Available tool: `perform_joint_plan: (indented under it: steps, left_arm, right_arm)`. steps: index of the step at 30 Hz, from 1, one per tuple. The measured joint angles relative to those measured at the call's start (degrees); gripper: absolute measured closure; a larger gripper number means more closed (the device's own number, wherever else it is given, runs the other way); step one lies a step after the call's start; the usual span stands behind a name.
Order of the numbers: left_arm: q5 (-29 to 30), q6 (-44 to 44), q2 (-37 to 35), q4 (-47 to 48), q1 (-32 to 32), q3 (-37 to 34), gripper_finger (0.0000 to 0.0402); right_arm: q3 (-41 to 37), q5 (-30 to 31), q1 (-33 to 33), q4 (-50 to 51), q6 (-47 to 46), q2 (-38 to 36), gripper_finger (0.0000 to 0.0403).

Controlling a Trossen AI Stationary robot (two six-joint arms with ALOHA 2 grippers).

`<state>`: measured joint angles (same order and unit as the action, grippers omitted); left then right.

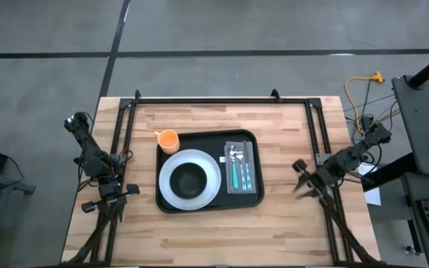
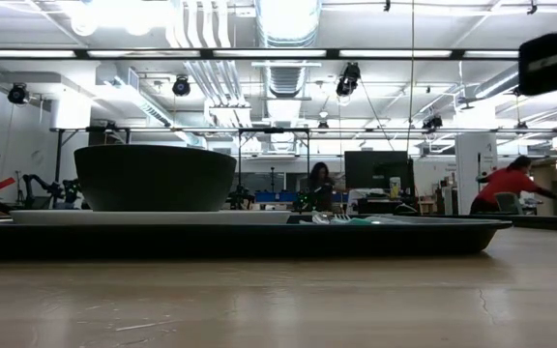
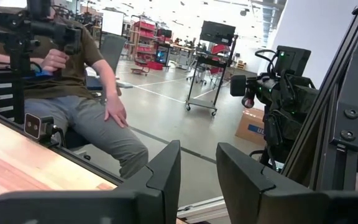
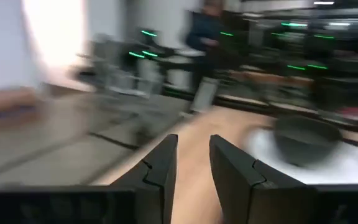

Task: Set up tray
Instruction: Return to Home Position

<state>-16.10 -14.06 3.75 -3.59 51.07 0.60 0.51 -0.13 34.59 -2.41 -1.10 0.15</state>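
Tray (image 1: pixel 199 140) sits mid-table, seemingly fully set. Left gripper (image 1: pixel 112 198) waits near the table's left edge, fingers parted, empty. Cup (image 1: pixel 167 140), plate (image 1: pixel 168 179), bowl (image 1: pixel 188 181) and cutlery-laden napkin (image 1: pixel 252 149) fill it. Right gripper (image 1: pixel 301 180), likewise parted and empty, hangs clear of its right rim, probably to avoid knocking anything.

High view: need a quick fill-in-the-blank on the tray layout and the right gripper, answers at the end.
1. On the tray, the dark bowl sits on the white ___.
2. The cup standing on the tray is coloured ___.
3. The cutlery lies on a grey ___, to the right of the bowl.
4. The right gripper, open near the table's right edge, holds ___.

Missing words: plate; orange; napkin; nothing.
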Motion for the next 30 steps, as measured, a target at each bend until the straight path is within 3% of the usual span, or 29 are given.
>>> perform_joint_plan:
  steps: [3, 7, 16, 30]
  left_arm:
    - [0.0, 0.0, 0.0, 0.0, 0.0, 0.0, 0.0317]
    - [0.0, 0.0, 0.2, 0.0, 0.0, 0.0, 0.0317]
    - [0.0, 0.0, 0.3, 0.1, 0.0, 0.0, 0.0317]
    - [0.0, 0.0, 0.3, 0.1, 0.0, 0.0, 0.0317]
  right_arm:
    - [0.0, 6.1, -0.1, 1.0, 4.0, 0.4, 0.0321]
    - [0.0, 6.1, -0.1, 1.0, 5.7, 1.8, 0.0329]
    - [0.0, 6.1, -0.1, 1.0, -3.2, 4.2, 0.0329]
    - [0.0, 6.1, -0.1, 1.0, -2.3, 4.5, 0.0321]
